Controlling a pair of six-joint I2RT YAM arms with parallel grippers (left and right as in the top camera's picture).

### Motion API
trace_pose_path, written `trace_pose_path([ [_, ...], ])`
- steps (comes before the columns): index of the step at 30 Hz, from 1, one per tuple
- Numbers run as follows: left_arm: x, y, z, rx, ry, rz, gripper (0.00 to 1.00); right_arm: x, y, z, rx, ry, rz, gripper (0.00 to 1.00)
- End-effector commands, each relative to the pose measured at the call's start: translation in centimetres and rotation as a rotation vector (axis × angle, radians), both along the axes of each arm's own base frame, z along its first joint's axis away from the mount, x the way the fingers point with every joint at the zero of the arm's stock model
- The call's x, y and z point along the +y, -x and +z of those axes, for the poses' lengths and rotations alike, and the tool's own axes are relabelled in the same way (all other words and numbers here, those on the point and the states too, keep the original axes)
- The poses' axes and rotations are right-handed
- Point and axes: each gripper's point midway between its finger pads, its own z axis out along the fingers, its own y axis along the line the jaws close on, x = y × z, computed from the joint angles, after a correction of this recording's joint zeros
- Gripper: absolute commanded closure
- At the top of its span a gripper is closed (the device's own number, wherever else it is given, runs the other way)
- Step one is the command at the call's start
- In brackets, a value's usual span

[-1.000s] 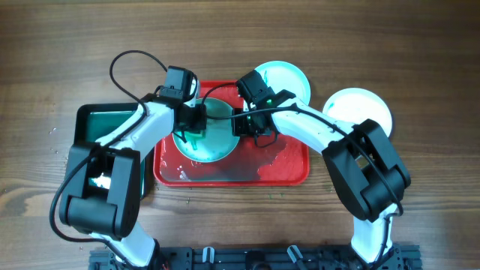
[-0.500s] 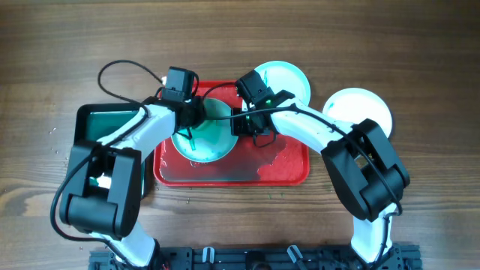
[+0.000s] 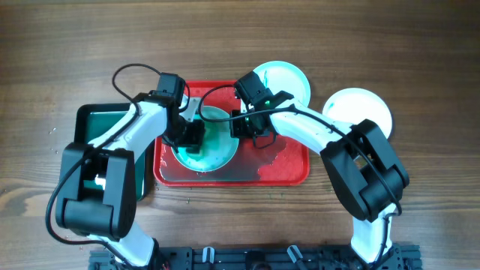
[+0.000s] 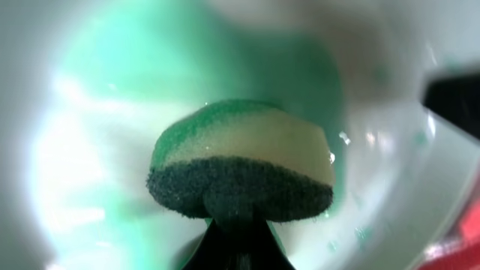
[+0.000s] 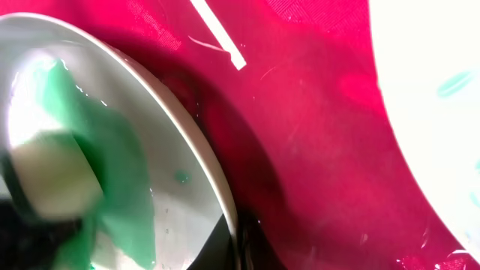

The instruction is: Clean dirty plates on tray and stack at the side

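Wood table [image 3: 420,45]; red tray [image 3: 289,171]; sponge [image 4: 244,161] on green-smeared plate [image 3: 221,148].

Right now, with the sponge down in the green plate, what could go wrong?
1. The right gripper seems to pinch only the rim of the plate; pressure from the sponge could twist it loose.
2. The red tray looks wet, so the plate might slide.
3. Green liquid could splash the neighbouring plate.
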Motion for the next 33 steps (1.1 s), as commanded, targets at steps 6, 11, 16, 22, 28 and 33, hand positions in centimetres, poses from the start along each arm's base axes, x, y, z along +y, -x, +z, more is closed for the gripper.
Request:
trace_pose_path([
  [6,-0.9,4.2,-2.7,0.058,-0.099,-0.314,0.96,-0.2,0.2,-0.9,0.019,0.014,-0.005,0.96],
  [11,7.8,1.4,-2.5,-0.006,-0.591,0.100,0.96,-0.2,0.1,-0.9,0.018,0.012,-0.006,0.96],
  [16,9.4,-0.3,-1.8,-0.109,-0.660,0.542,0.96,-0.2,0.1,-0.9,0.017,0.011,-0.006,0.96],
  [22,6.2,-6.7,-1.3,-0.320,-0.424,0.638,0.96,-0.2,0.1,-0.9,0.017,0.011,-0.006,0.96],
  [28,-4.6,-8.7,0.4,-0.379,0.094,0.075,0.96,-0.2,0.1,-0.9,0.016,0.011,-0.005,0.96],
  [33,-6.0,-4.0,-0.4,-0.259,0.170,-0.188,0.96,-0.2,0.1,-0.9,0.016,0.011,-0.004,0.96],
])
